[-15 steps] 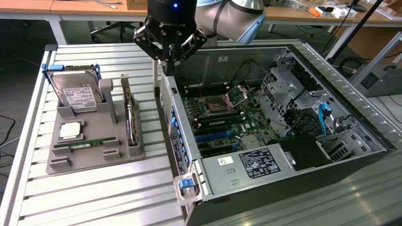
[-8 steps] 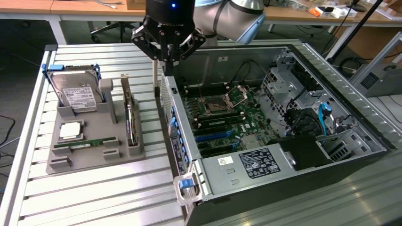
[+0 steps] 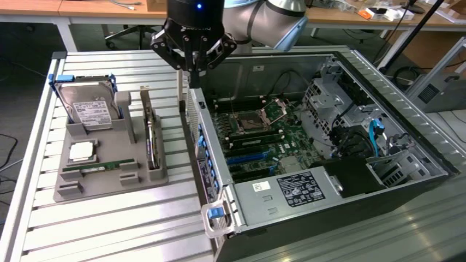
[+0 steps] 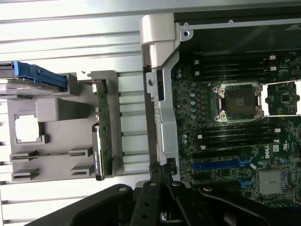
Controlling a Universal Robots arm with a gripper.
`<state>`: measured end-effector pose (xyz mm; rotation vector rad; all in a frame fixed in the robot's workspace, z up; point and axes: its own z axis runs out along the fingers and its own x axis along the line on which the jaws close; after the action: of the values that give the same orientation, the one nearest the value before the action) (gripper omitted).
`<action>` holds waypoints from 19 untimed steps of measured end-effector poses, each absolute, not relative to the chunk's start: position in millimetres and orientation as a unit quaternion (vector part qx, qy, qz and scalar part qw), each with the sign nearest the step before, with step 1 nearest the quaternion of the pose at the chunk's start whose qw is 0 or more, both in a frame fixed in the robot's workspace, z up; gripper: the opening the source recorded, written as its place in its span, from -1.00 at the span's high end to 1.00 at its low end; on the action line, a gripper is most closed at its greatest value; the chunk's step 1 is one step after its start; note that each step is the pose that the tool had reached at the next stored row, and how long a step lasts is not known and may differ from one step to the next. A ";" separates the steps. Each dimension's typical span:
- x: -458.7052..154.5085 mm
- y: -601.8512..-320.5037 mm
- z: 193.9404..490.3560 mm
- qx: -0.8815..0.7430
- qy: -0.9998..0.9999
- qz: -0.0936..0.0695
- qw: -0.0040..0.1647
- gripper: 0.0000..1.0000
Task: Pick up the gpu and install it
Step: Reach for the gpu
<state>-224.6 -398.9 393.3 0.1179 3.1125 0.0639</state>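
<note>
The gripper (image 3: 193, 70) hangs over the computer case (image 3: 248, 73), above the case's side wall that faces the grey holder (image 3: 109, 143). Its fingers are pressed fully together and grip nothing. In the wrist view the gripper (image 4: 162, 172) sits close to that silver wall; whether it touches the metal I cannot tell.

The gpu (image 3: 149, 131) is outside the case, just beside that same wall on the exterior view's left. It stands on its long edge in a slot of the holder, the slot nearest the case, with the green board and black cooler both visible in the wrist view (image 4: 100, 136).

Farther from the case than the gpu, the holder also carries a hard drive (image 3: 87, 106) standing upright in a blue-handled frame, a processor chip (image 3: 80, 152) lying flat and a memory stick (image 3: 98, 165) lying along a slot.

Inside the case the motherboard (image 3: 255, 131) lies exposed, its processor socket open
</note>
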 end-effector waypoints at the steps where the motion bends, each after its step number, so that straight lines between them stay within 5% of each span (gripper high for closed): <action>1: -224.9 -398.9 393.3 0.038 0.999 0.020 0.013 0.79; 19: -231.6 -398.9 393.3 0.038 0.999 0.020 0.013 0.79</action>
<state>-231.6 -398.9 393.3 0.1179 3.1125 0.0636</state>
